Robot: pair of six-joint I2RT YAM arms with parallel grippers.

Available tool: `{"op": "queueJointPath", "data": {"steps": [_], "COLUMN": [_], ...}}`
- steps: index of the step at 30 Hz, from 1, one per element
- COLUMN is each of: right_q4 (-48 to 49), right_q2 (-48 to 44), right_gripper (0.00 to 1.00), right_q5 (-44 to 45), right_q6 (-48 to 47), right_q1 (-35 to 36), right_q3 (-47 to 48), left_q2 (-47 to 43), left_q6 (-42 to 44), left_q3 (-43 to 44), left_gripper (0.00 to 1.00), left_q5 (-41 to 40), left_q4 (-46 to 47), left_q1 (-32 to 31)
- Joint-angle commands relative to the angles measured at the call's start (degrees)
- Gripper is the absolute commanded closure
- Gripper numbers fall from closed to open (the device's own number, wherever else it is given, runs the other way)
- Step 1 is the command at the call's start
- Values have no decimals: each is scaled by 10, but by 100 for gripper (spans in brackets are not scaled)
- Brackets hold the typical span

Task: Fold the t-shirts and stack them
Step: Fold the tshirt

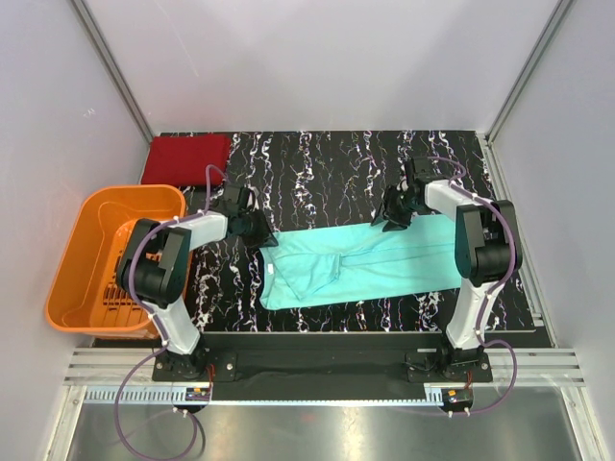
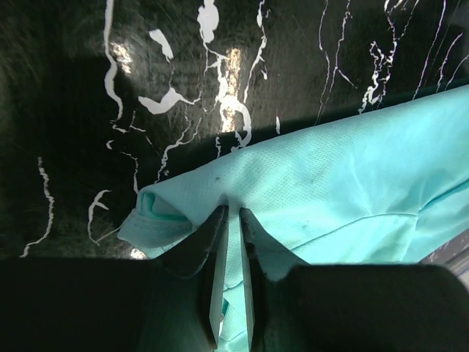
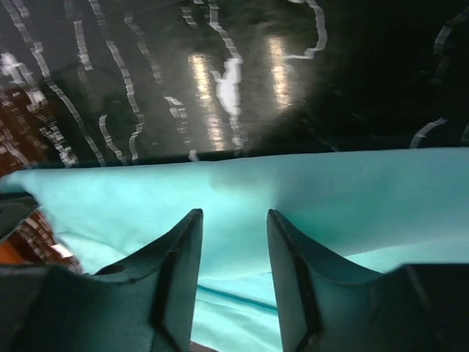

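The light teal-green t-shirt [image 1: 360, 264] lies stretched across the middle of the black marbled table, partly folded lengthwise. The dark red t-shirt [image 1: 187, 158] lies folded at the back left corner. My left gripper [image 1: 258, 230] is at the teal shirt's far left corner; in the left wrist view its jaws [image 2: 233, 214] are almost closed, pinching a thin fold of teal cloth [image 2: 330, 183]. My right gripper [image 1: 394, 219] is at the shirt's back edge, a little right of its middle; in the right wrist view it [image 3: 233, 214] is open, jaws straddling the teal cloth [image 3: 242, 183] just inside its edge.
An orange slatted basket [image 1: 82, 250] stands at the left, beside the left arm. White walls enclose the table on three sides. Bare black tabletop [image 1: 327, 168] shows behind the teal shirt.
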Motion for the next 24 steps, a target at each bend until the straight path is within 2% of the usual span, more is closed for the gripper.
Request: {"op": "queueJointPath", "data": {"steps": [1,2,7,9,11,14,16,21,23,24], "right_q4": [-30,-32,-46,-40,-35,-45,-47,-23,-41,-57], "right_q2": [-33,-41,-106,-122,-138,-131,-121,-103,-73,-34], "right_gripper": [49,47,20,15,0,0,0,0,0,0], "right_q5": [65,76,101,106,110,122,122,112,97,91], "right_q6": [-55,-59,-96,-125,-153,-211,-247,-349,-376,-401], "right_q1": [6,11,64,108,136,196,227,279,299,303], "right_q3": [-17,-19,-30,-30,-26,-1,17,37,58,94], "left_q2": [12,16,68,87,104,83,49,-92,-146,-201], "left_q6": [2,2,18,38,64,96,107,115,123,125], "left_q3": [1,12,81,132,192,258,272,300,296,291], "left_gripper": [82,81,79,78,76,66,57,54,51,50], "left_q5": [-53,-58,-70,-71,-75,-91,-90,-69,-61,-59], "left_q4": [15,14,-16,-37,-56,-105,-125,-188,-201,-211], "left_q1": [2,2,6,8,9,10,10,27,31,37]}}
